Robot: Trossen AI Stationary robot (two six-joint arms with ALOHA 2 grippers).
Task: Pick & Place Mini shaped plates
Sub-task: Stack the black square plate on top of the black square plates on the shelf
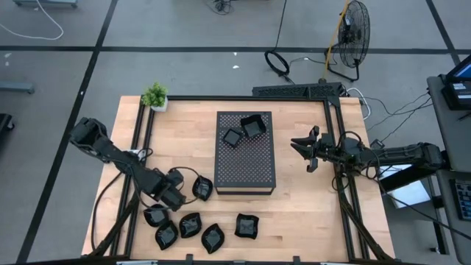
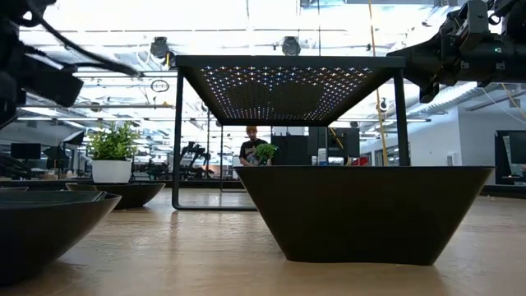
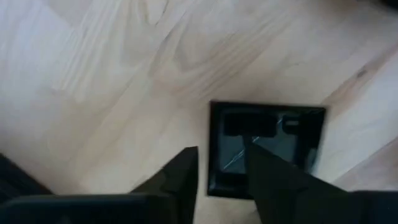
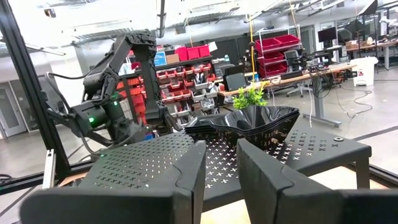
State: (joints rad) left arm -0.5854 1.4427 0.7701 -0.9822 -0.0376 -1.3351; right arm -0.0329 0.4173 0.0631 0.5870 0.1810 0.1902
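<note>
Left end effector: low over the wooden surface, just off the perforated box's near-left corner. Its two fingers stand parted with a narrow gap, straddling one rim of a square plate; whether they pinch that rim cannot be told. The plate lies flat on the surface, its sides skewed to the wood grain. The left arm runs from the surface's left edge diagonally toward the box.

Right end effector: raised, level with the box's right side and apart from it, fingers parted, holding nothing. Its arm extends horizontally from the right.

Plates: two on the box top at its far end, one of them smaller. A loose cluster lies on the surface on the box's near side: one beside the box's near-left corner, the rest nearer the front edge.

No legible writing or labels on any item.

A potted plant stands at the far-left corner, well apart from the box.
</note>
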